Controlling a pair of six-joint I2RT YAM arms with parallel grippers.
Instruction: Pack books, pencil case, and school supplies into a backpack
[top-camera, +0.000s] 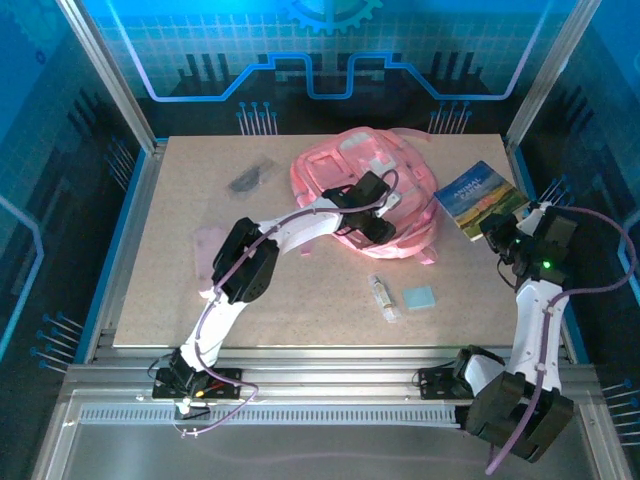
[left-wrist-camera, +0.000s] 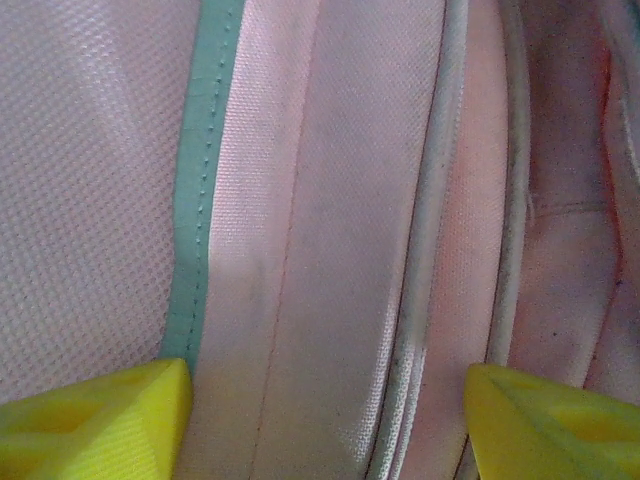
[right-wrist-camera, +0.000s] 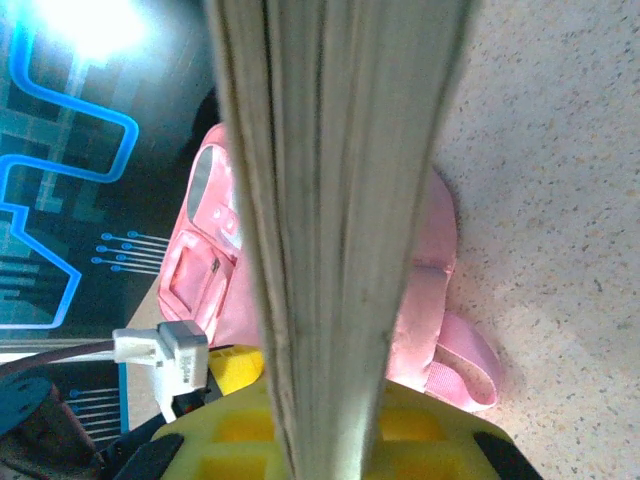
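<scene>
Speckled beige tabletop (top-camera: 300, 300) holds the large pink fabric backpack (top-camera: 335, 165) at upper centre, with the left gripper (left-wrist-camera: 330, 420) spread wide over its seam. At right, the right gripper (top-camera: 498, 235) clamps the blue-green paperback book (top-camera: 480, 198). I think the book may catch on the unheld fabric.

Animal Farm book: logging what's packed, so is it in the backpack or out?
Out. The Animal Farm book is beside the backpack, its page edge clamped between the fingers of the right gripper.
</scene>
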